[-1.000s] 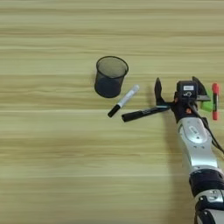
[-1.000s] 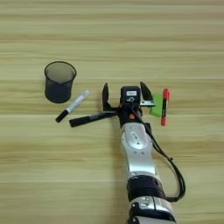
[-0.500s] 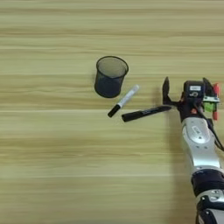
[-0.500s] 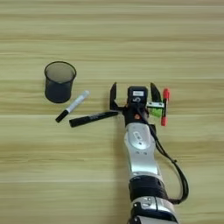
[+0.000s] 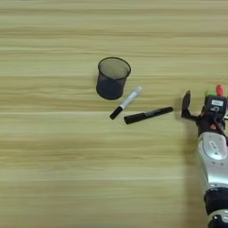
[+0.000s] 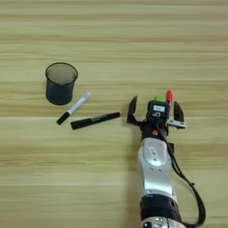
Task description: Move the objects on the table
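You are looking down at the table [image 6: 111,40], and your right gripper [image 6: 154,112] is sitting right of centre in the right eye view with its two black fingers [image 6: 132,110] spread wide and nothing between them. The silver forearm [image 6: 154,167] is running down to the bottom edge. The gripper body is covering most of the red-capped marker [image 6: 169,95], so you are seeing only its red tip poking out above, and just a sliver of the small green block [image 6: 159,98] is showing beside that tip. In the left eye view the gripper is being cut off by the right edge, with only its left finger fully visible. The long black marker [image 6: 95,120] is lying just left of the open fingers, apart from them. The white marker with black cap [image 6: 74,108] is lying slanted just above it, near the black mesh cup [image 6: 61,83], which is standing upright in the left half
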